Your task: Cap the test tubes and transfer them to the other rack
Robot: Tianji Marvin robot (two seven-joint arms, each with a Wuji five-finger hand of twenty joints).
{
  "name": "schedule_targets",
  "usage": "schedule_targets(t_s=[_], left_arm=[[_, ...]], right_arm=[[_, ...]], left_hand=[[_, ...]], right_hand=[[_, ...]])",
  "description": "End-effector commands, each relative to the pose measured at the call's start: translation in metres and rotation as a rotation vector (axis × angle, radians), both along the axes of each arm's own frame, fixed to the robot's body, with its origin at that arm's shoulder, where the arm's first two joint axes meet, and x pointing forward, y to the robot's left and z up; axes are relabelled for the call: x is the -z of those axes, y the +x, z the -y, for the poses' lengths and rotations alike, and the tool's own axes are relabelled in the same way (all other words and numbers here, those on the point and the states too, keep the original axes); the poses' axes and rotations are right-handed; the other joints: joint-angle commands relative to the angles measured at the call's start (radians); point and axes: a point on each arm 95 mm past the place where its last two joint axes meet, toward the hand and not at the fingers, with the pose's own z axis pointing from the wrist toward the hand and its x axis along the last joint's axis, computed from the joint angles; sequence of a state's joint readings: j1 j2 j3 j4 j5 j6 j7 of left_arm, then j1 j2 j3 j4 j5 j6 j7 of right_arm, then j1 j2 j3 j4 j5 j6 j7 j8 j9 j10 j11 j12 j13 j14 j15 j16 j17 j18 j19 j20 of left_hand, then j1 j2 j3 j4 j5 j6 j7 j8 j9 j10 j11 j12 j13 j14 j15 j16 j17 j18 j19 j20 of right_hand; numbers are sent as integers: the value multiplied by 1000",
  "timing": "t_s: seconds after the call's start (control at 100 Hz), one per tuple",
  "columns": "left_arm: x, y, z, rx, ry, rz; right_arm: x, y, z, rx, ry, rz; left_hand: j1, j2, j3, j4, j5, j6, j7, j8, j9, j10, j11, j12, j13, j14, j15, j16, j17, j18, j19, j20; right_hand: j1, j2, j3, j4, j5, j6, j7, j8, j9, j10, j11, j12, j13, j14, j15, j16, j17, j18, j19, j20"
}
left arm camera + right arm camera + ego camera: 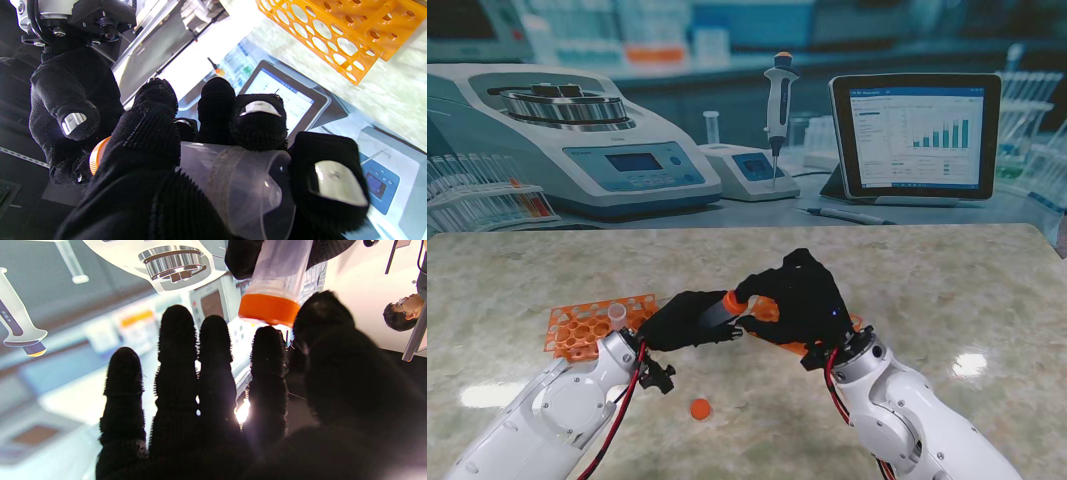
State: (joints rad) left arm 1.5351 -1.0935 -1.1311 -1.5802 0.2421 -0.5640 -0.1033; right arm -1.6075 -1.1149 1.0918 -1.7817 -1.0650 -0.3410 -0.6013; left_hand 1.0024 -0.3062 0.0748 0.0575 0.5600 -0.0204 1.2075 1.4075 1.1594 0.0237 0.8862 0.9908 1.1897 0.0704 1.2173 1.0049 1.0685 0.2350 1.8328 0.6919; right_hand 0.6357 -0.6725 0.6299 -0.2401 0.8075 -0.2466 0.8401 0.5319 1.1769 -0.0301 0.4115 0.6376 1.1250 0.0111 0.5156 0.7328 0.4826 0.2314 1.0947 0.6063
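Left hand [682,320] grips a clear test tube [233,180] while the right hand [802,295], fingers spread, meets its orange cap [269,309]; capping step, tightening likely next.

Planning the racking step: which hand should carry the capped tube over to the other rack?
Left, likely. The left hand already grips the tube, its orange cap on; the right hand has its fingers extended at the cap end.

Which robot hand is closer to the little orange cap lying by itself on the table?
Left. The left hand is up above the loose orange cap, a bit farther from me, holding the tube. The right hand is farther off, to the cap's right.
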Motion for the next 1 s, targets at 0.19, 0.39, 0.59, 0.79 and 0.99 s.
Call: schedule_targets(t_s=[0.19,0.39,0.59,0.79,0.99], left_arm=[[-4,-1,3,5,-11,11],[-4,-1,3,5,-10,11],[-4,-1,3,6,-9,10],[-4,-1,3,6,-8,10],[-4,-1,3,8,-6,9]], right_arm=[[6,-5,-3,-11,1,-19],[7,-6,-3,-14,-8,-28],[3,-10,0,-13,-6,-16],[-4,-13,1,-10,-8,4],[-11,-13,5,6,-14,17]], left_hand=[[28,56,5,-6,-4,-54,23,32,0,-41,22,17,66,-38,33,20,19,-137,185,-1],[28,55,4,-6,-4,-54,23,32,-1,-41,21,17,66,-38,33,20,19,-137,185,-1],[27,56,4,-6,-3,-54,24,32,-1,-40,21,17,65,-38,33,20,19,-137,185,-1],[28,56,3,-5,-4,-54,23,32,-1,-41,22,17,65,-38,32,21,19,-137,185,-2],[28,55,3,-5,-3,-55,23,32,0,-40,22,16,65,-38,32,21,19,-138,184,-2]], right_hand=[[62,54,4,20,5,-49,25,-15,5,-25,29,32,19,-14,25,9,-3,-16,13,16],[54,62,-6,18,1,-46,24,-19,2,-22,18,37,17,-12,24,8,-6,-14,12,14],[26,73,-23,23,-14,-37,16,-29,-7,-16,-3,14,6,-9,17,5,-15,-13,9,13],[12,89,-36,28,-35,-24,2,-43,-30,-14,-17,-1,-13,-8,6,1,-30,-14,3,12],[2,116,-51,39,-57,2,-29,-60,-64,-7,-38,-20,-42,-3,-14,-6,-54,-9,-13,8]])
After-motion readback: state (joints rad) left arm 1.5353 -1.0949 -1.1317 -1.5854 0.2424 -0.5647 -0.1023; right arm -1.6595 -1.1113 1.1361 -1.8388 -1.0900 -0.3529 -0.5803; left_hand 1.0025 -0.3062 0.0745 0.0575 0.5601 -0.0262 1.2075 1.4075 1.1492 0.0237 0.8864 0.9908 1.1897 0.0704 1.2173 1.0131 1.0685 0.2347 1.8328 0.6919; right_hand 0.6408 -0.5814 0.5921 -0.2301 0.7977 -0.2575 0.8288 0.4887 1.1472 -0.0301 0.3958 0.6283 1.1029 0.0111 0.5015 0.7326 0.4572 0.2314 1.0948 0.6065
